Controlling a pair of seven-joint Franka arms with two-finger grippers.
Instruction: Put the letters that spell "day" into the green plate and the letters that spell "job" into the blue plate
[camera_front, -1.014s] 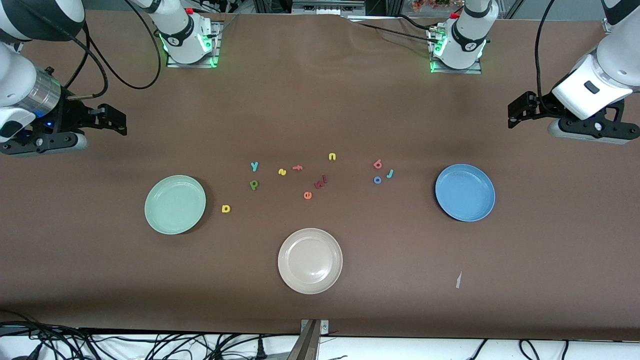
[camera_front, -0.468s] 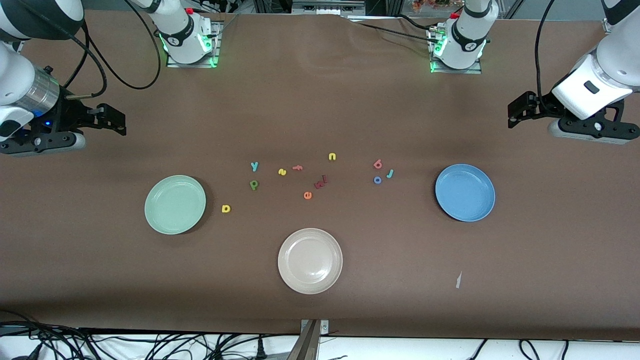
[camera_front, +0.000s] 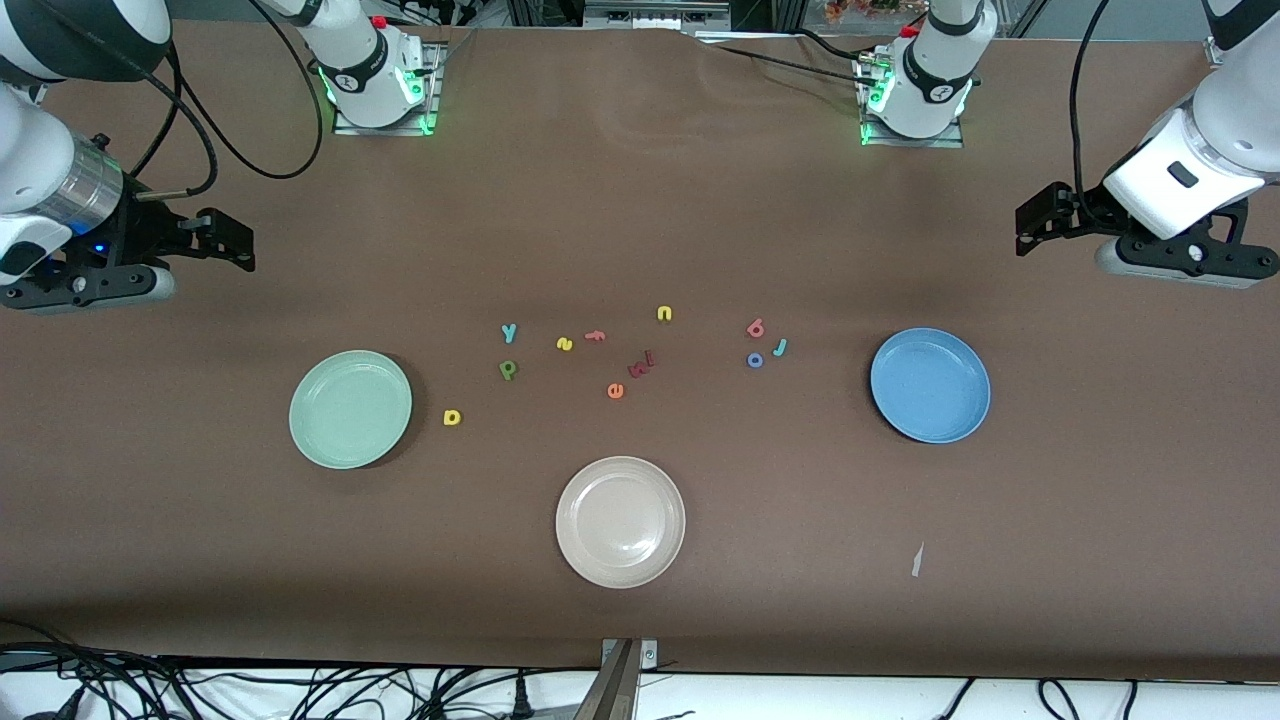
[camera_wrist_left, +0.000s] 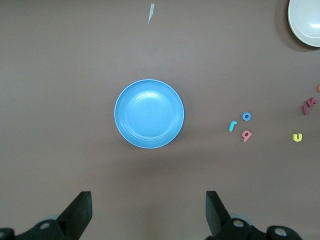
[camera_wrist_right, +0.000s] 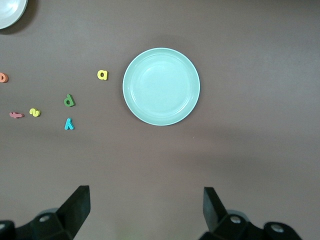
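Both arms were hanging back at the table ends; left end effector (camera_front: 1030, 225) hovered over bare tabletop (camera_front: 640, 200) with fingers spread wide, empty; right end effector (camera_front: 228, 240) same deal. Yellow a (camera_front: 452, 417), green d (camera_front: 508, 370) and teal y (camera_front: 509, 332) lay near the green plate (camera_front: 350, 408); b (camera_front: 756, 328), o (camera_front: 755, 360), j (camera_front: 780, 347) sat near the blue plate (camera_front: 930, 385).

Three plates (camera_front: 350, 409), twelve toy letters (camera_front: 565, 344), one paper scrap (camera_front: 916, 560), two arms (camera_front: 1190, 160).
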